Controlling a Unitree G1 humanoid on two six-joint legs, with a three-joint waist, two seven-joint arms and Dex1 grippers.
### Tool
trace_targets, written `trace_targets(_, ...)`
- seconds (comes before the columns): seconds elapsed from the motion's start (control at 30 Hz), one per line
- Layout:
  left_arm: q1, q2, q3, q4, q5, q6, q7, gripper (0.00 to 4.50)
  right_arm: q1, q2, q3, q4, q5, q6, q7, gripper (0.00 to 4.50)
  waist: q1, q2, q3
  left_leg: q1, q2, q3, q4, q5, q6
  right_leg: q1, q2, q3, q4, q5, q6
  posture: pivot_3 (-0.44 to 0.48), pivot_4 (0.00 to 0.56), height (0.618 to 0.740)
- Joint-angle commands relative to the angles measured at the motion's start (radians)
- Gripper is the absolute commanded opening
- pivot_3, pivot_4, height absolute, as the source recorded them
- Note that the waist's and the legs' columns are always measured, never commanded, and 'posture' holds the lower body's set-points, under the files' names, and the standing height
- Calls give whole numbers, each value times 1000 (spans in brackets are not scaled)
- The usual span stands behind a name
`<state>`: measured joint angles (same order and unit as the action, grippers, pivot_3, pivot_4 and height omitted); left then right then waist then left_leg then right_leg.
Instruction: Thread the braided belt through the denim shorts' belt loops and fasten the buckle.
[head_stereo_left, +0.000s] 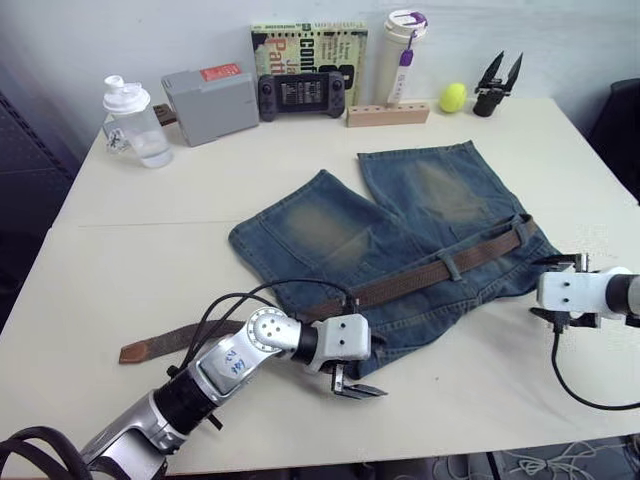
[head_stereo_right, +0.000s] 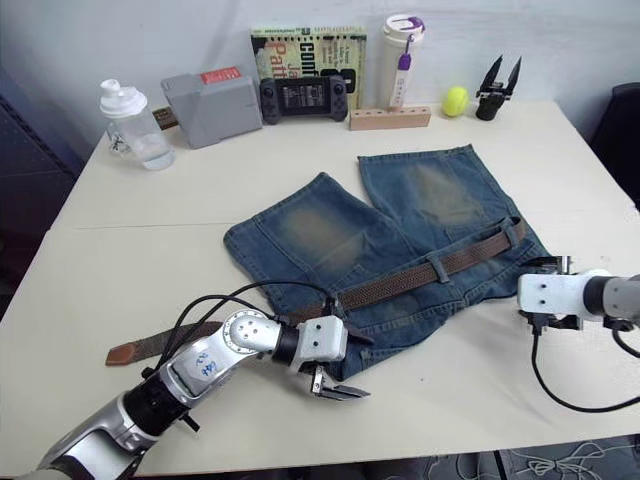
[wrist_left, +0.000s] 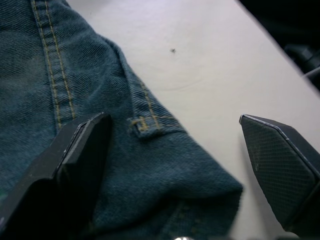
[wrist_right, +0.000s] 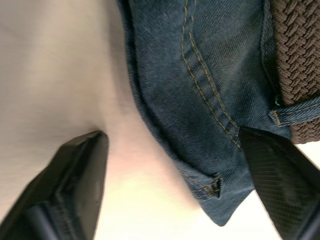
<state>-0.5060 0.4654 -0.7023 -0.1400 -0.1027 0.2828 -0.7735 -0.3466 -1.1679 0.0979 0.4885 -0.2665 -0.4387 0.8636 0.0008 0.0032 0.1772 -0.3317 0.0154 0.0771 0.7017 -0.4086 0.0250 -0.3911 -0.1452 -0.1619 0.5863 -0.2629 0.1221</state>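
- Brown braided belt (head_stereo_left: 400, 283) runs along the waistband of the denim shorts (head_stereo_left: 400, 235) at mid-table, passing under at least one of the belt loops (head_stereo_left: 453, 266) near the middle of the waist; whether it passes through the others cannot be told.
- Its tan-tipped tail (head_stereo_left: 150, 347) trails off the shorts onto the bare table (head_stereo_left: 150, 250) on the robot's left, well clear of the cloth, while the other end sits at the waist's right corner (head_stereo_left: 520, 232).
- No buckle can be made out, so fastening appears not yet done and, by this judgement, the threading is only partly finished.
- Left gripper (head_stereo_left: 358, 390) hovers with jaws spread wide at the near edge of the waistband, one finger over denim and one over table, holding nothing; an unthreaded loop (wrist_left: 145, 122) lies just ahead of it in the left wrist view.
- Right gripper (head_stereo_left: 562, 290) sits at the right corner of the waist, jaws likewise apart and empty, the braid and a loop (wrist_right: 295, 111) just ahead of it.
- Open tabletop surrounds the shorts on the left and near sides, giving room to draw the tail across; the near table edge lies close behind both grippers.
- Clutter keeps to the far edge: a shaker bottle (head_stereo_left: 135, 122), grey box (head_stereo_left: 210, 102), game controller (head_stereo_left: 302, 95), book (head_stereo_left: 308, 45), tumbler (head_stereo_left: 403, 50), wooden rack (head_stereo_left: 388, 114), yellow ball (head_stereo_left: 453, 97) and a spare black gripper (head_stereo_left: 498, 85).
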Motion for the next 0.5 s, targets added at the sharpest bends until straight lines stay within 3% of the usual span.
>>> trace_targets(0.03,8,-8,11,40,113,-21,46,2822,-22,53,55,59,-49,-28,-17,2716,-4,-4,-2,0,1,-3,0,0,0,0,0,0,0,0,0,0,150,726)
trace_targets(0.17,51,-2,51,32,160,-13,79,952,-55,86,72,93,-69,-33,-16,671,-6,-6,-4,4,4,-7,0,0,0,4,0,0,-1,0,0,0,150,726)
trace_targets(0.23,71,1,76,14,160,-7,81,350,-62,99,69,93,-60,-29,-10,2,-8,-6,-3,10,5,-7,-2,0,0,8,0,1,-2,0,0,0,150,726)
trace_targets(0.4,171,94,212,-10,92,-9,33,210,-21,144,31,-53,55,50,60,0,-29,-5,-3,14,9,-12,-2,-1,-2,14,0,3,-2,-2,-4,0,150,726)
trace_targets(0.5,171,179,268,112,155,-151,49,210,40,177,12,-240,157,170,121,0,-30,-5,-3,14,13,-12,-2,-3,-5,14,3,2,-1,-4,-7,0,150,726)
